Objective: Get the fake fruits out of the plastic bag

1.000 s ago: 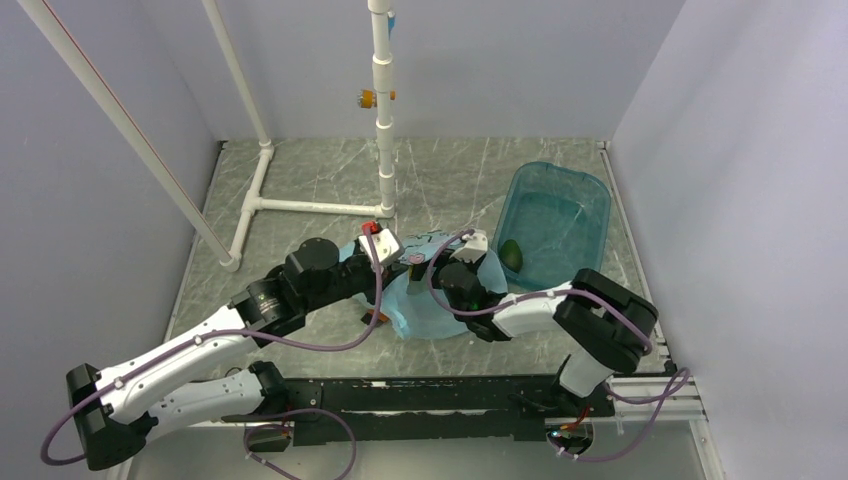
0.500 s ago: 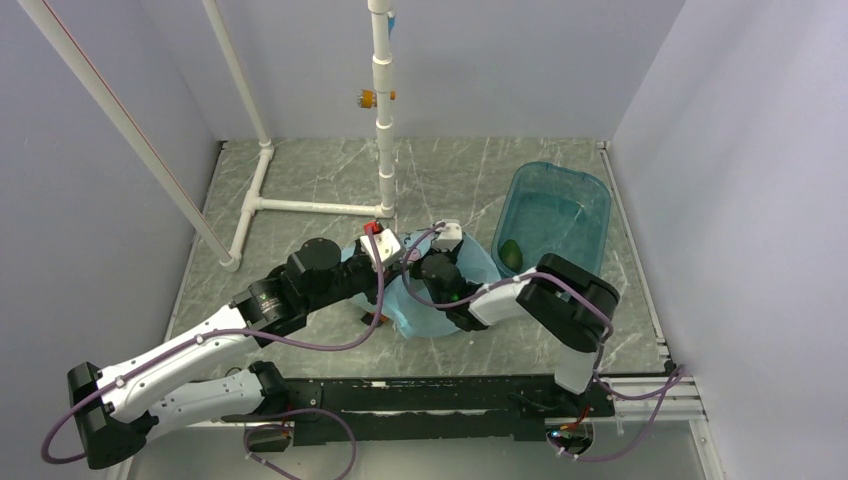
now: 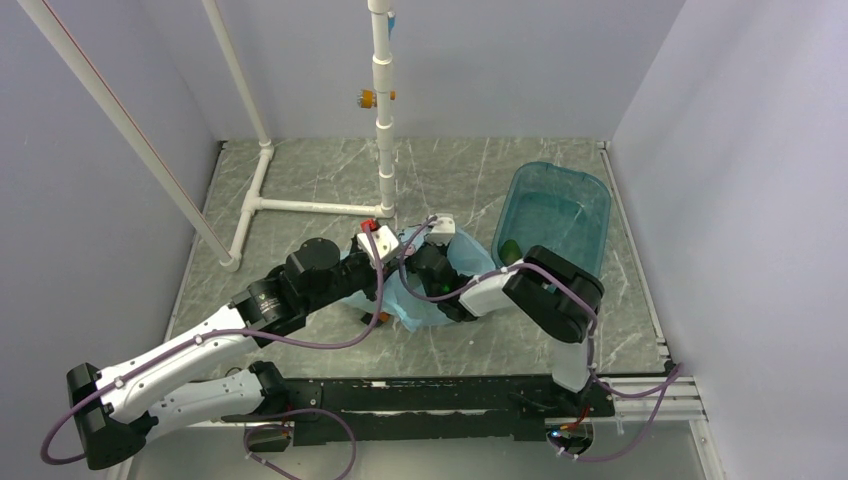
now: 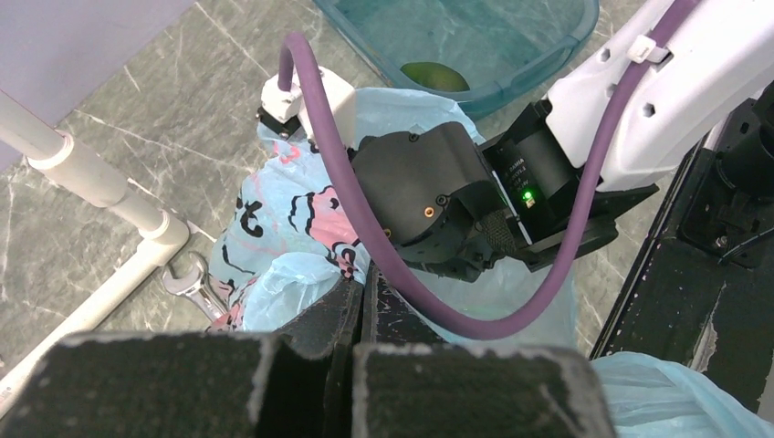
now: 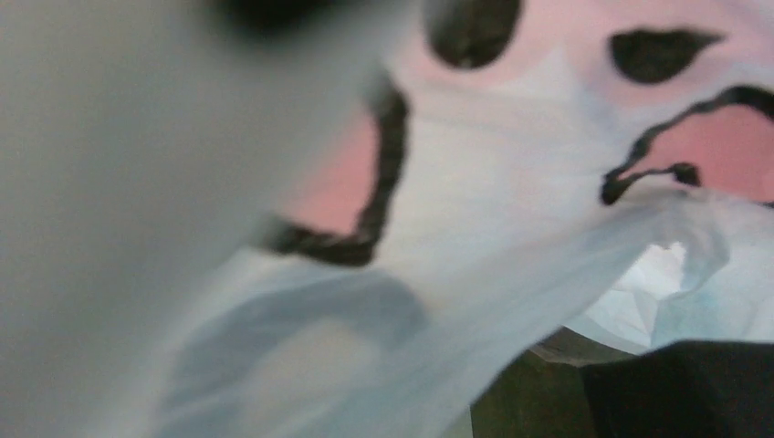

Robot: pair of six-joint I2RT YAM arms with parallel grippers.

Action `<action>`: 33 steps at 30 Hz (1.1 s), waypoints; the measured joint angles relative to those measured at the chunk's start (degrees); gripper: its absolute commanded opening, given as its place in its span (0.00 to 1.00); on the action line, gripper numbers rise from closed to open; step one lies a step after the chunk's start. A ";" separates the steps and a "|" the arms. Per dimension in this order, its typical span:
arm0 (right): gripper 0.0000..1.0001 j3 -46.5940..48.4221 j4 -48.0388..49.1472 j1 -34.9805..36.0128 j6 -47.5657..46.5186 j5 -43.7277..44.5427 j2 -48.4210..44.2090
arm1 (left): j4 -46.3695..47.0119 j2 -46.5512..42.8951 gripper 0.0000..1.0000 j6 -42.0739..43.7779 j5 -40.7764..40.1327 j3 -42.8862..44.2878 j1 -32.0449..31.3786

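The light blue plastic bag (image 3: pixel 440 295) with its dark and pink print lies at mid-table; it also shows in the left wrist view (image 4: pixel 292 214). My left gripper (image 3: pixel 378 243) is at the bag's far left edge, its jaws pressed together (image 4: pixel 365 292) on bag film. My right gripper (image 3: pixel 428 268) is pushed into the bag. Its wrist view is filled by blurred bag film (image 5: pixel 511 182), with one dark finger (image 5: pixel 675 392) at the lower right. The dark green oval fruit (image 3: pixel 509 249) lies in the teal tub (image 3: pixel 590 200). The bright green apple is hidden.
A white pipe frame (image 3: pixel 385 110) stands behind the bag. A metal wrench (image 4: pixel 190 278) lies by the bag's left side. A small orange bit (image 3: pixel 376 318) shows under the left arm; I cannot tell what it is.
My right arm has swung left and its gripper has gone further into the bag. The bag has bunched up toward the left. The left arm has barely moved.
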 measured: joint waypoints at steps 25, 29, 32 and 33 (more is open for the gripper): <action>0.13 -22.93 -9.40 -0.52 0.79 -8.68 -39.85 | -0.02 0.66 0.00 1.79 -4.11 0.00 -0.22; 0.10 -22.86 -17.73 -0.52 0.96 -12.66 -48.68 | -0.28 2.69 0.00 1.90 -5.25 0.00 -0.22; 0.11 -22.05 -25.86 -0.42 0.94 -13.70 -56.87 | -0.98 3.39 0.00 1.90 -5.73 0.00 -0.22; 0.11 -21.66 -27.98 -0.44 0.92 -13.62 -59.17 | -1.14 3.39 0.00 1.90 -5.88 0.00 -0.22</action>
